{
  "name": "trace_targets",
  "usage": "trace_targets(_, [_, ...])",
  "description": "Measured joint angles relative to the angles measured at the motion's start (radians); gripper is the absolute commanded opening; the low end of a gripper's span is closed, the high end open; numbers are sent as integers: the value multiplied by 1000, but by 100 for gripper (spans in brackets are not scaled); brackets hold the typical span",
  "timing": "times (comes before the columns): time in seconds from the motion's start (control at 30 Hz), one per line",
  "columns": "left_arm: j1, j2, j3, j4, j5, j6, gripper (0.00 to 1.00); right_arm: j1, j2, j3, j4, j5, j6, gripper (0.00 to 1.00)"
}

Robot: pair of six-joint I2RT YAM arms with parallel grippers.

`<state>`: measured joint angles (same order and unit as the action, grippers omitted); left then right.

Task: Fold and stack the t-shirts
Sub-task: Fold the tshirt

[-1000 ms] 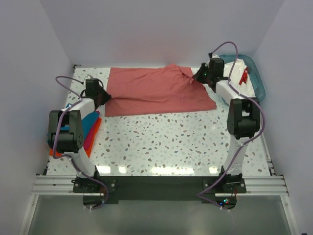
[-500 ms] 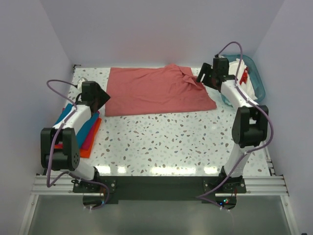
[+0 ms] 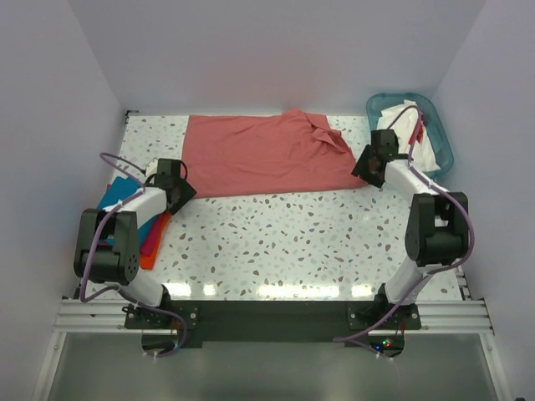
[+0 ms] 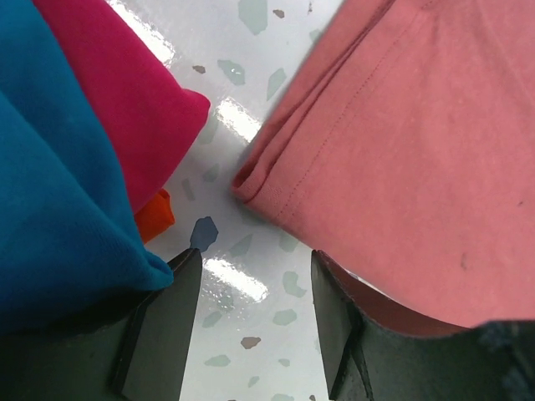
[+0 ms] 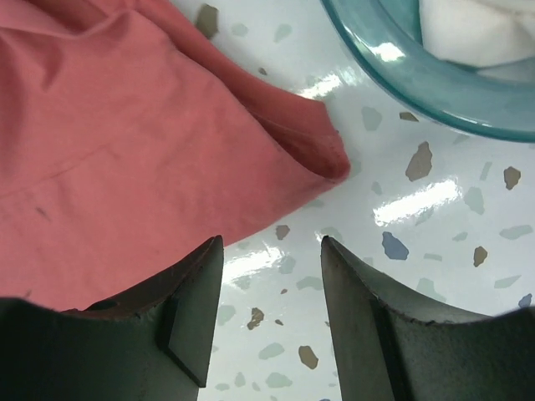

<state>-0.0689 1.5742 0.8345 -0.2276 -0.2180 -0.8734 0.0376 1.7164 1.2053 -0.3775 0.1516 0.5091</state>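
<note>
Along the table's (image 3: 292, 242) far edge, salmon-red t-shirt (image 3: 267, 155) lying flat; both jaws open, empty; may pinch only one layer of doubled corners.

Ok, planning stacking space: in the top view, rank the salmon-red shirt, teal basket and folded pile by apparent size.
1. salmon-red shirt, clearly largest.
2-3. teal basket and folded pile look alike; pile partly hidden, so unranked.

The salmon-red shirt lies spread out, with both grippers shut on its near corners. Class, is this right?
No. The wrist views show the left gripper and right gripper open, gripping nothing, at the near corners of the spread salmon-red shirt.
</note>
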Motion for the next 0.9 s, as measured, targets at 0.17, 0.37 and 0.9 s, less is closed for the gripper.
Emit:
trace_targets(0.17, [-1, 30, 0, 3, 0, -7, 62, -11, 54, -17, 4, 11, 18, 54])
trace_targets(0.37, [-2, 46, 3, 34, -3, -8, 64, -32, 95, -17, 32, 6, 35, 56])
trace_targets(0.9, [-2, 143, 72, 101, -20, -40, 26, -33, 145, -19, 81, -15, 60, 43])
